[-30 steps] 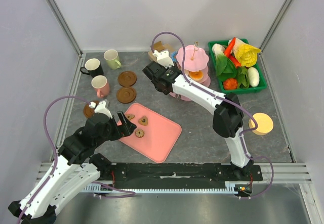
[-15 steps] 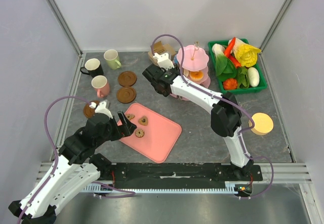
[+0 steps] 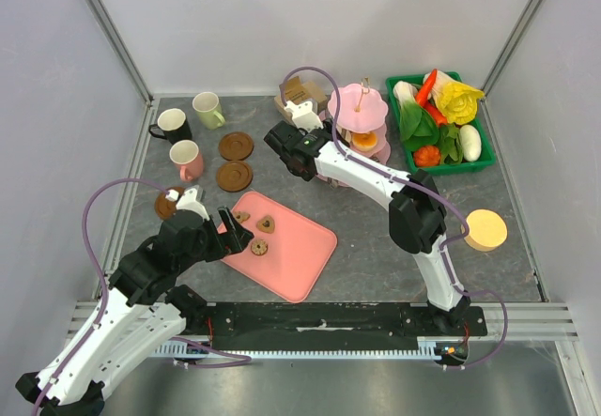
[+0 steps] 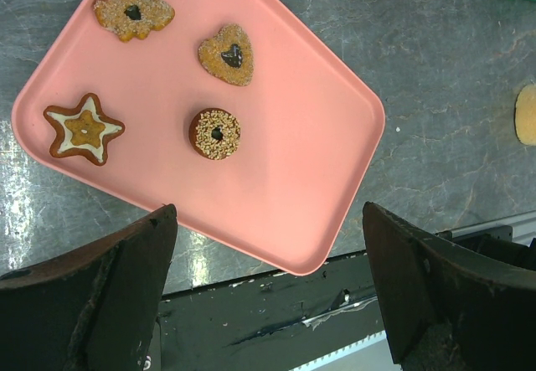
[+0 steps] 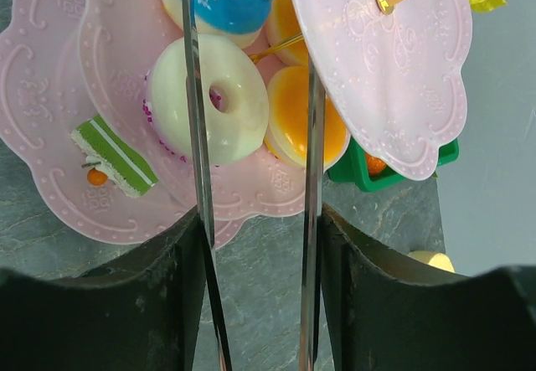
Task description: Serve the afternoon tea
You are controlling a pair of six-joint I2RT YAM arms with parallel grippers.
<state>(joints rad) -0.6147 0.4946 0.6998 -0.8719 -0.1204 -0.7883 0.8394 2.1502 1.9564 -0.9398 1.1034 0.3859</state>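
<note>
My left gripper [image 3: 239, 233] is open and empty, hanging over the left end of the flat pink tray [image 4: 301, 162]. On the tray lie a star cookie [image 4: 84, 128], a sprinkled donut [image 4: 214, 133], a heart cookie [image 4: 226, 54] and a flower cookie [image 4: 132, 12]. My right gripper [image 3: 286, 148] is partly open on metal tongs [image 5: 194, 136]. The tong blades reach toward the pink tiered stand [image 3: 362, 106], and the left blade crosses the white donut [image 5: 243, 128]. The stand also holds a blue donut [image 5: 222, 2], an orange pastry [image 5: 289, 120] and a green cake slice [image 5: 113, 157]. Black [image 3: 174, 125], green [image 3: 208, 110] and pink [image 3: 188, 160] mugs stand at the back left by brown coasters [image 3: 236, 146].
A green basket [image 3: 484, 165] of toy vegetables stands at the back right. A yellow round piece [image 3: 485, 230] lies on the right. A small brown box [image 3: 296, 89] sits behind the right gripper. One coaster [image 3: 167, 205] lies by the left arm.
My right gripper with the tongs has shifted slightly left and nearer. The left arm has not moved.
</note>
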